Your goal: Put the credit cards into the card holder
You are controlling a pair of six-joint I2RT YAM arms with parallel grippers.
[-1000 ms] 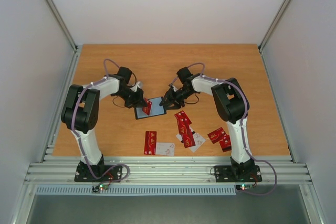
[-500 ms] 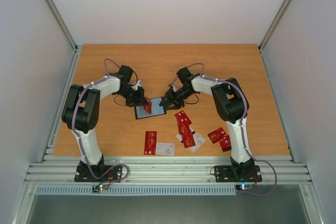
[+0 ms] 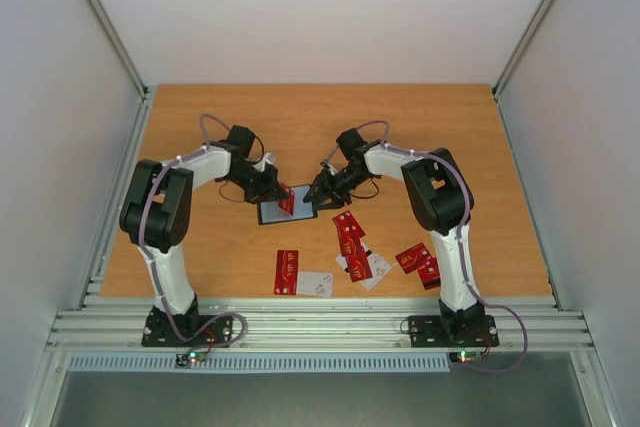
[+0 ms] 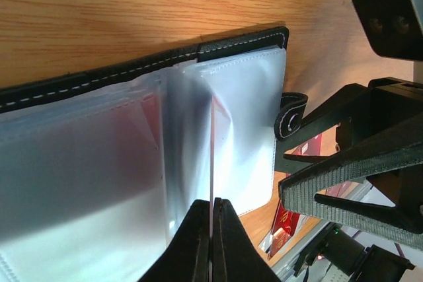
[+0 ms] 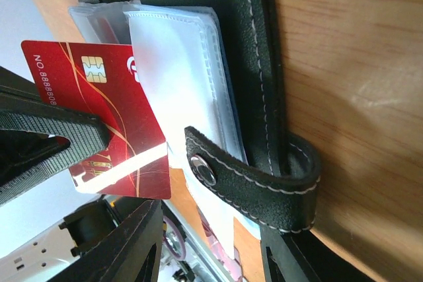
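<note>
Left pincer (image 4: pixel 211 204) is clamped on a red credit card (image 5: pixel 112 117), its edge nosing into the card holder (image 5: pixel 258 64) mid-tabletop (image 3: pixel 420 127). Right pincer (image 3: pixel 319 193) straddles the holder's tab side; grip unclear. Next, I'd say: slide it straight in.

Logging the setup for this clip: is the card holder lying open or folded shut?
Open. The card holder lies spread on the table, its clear sleeves exposed and its snap tab unfastened.
</note>
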